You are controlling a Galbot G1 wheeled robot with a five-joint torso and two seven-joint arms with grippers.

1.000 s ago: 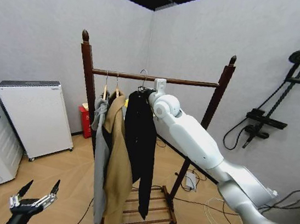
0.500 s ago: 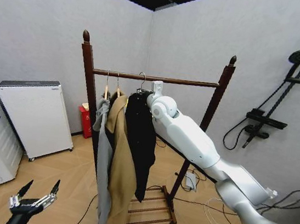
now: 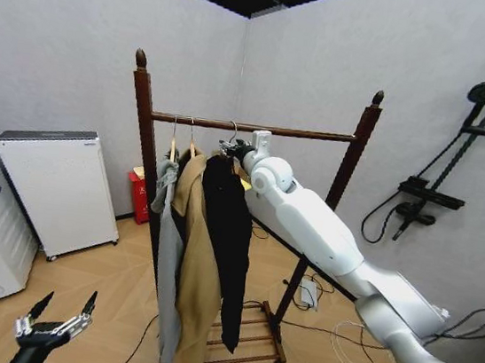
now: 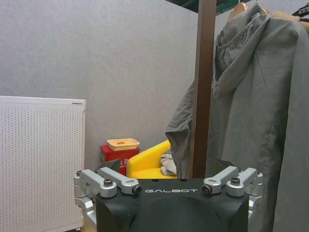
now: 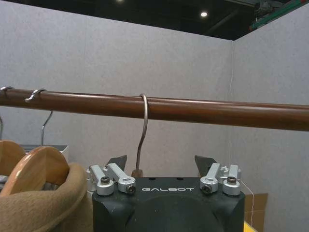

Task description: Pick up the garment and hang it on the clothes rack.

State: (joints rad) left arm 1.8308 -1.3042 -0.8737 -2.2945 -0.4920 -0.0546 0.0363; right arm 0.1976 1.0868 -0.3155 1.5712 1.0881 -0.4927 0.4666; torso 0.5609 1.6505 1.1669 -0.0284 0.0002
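Hanger hook [image 5: 143, 126] sits over the clothes rack [image 3: 251, 128] bar, black garment [image 3: 225, 233] hanging. Right claw [image 5: 161, 164] spread open; judged release step. Next: retreat clear. Left claw [image 3: 58, 313] open, parked low.

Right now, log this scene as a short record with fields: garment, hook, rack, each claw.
garment: black jacket hanging from the bar beside the tan coat
hook: metal hanger hook looped over the bar
rack: clothes rack upright, also holding a grey hooded jacket
right claw: open, raised just under the bar at the hook
left claw: open, low, away from the rack
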